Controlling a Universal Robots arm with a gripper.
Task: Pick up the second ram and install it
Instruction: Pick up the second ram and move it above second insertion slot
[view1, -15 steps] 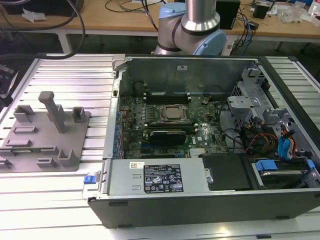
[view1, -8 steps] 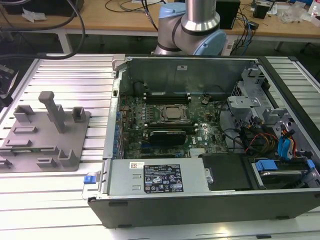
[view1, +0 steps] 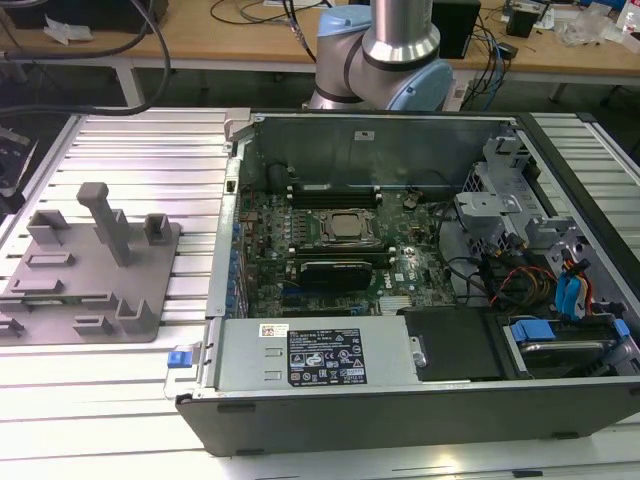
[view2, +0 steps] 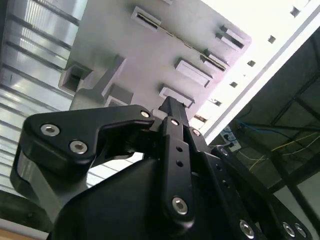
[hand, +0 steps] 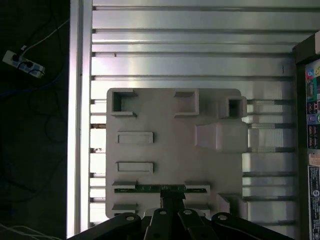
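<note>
Gripper (hand: 172, 196), black, right up against the lens in both wrist views: fingers (view2: 172, 120) drawn close together, nothing seen between them. Its tip lines up with the second ram (hand: 150, 188), a thin green stick standing on edge in a slot along the tray edge closest to the gripper, set between small raised brackets. The tip is well above the stick, not touching it. Tray (hand: 170, 125) is grey plastic, with shallow rectangular pockets across its middle, square sockets along the far edge and a blocky post (view1: 108, 220) rising near the edge that faces the computer. Tray lies flat on a ribbed metal tabletop (view1: 150, 150), toward the exterior view's left edge. Just beside it, on the exterior view's right, is an open computer case (view1: 400, 400), lid off, with the green mainboard (view1: 300, 220) exposed, the processor (view1: 345, 228) at its middle and a black card (view1: 335, 270) just in front of that. Arm (view1: 390, 50), silver and pale blue, rises behind the case's back wall. A power strip (hand: 22, 62) lies on the dark floor beyond the tabletop's edge.
</note>
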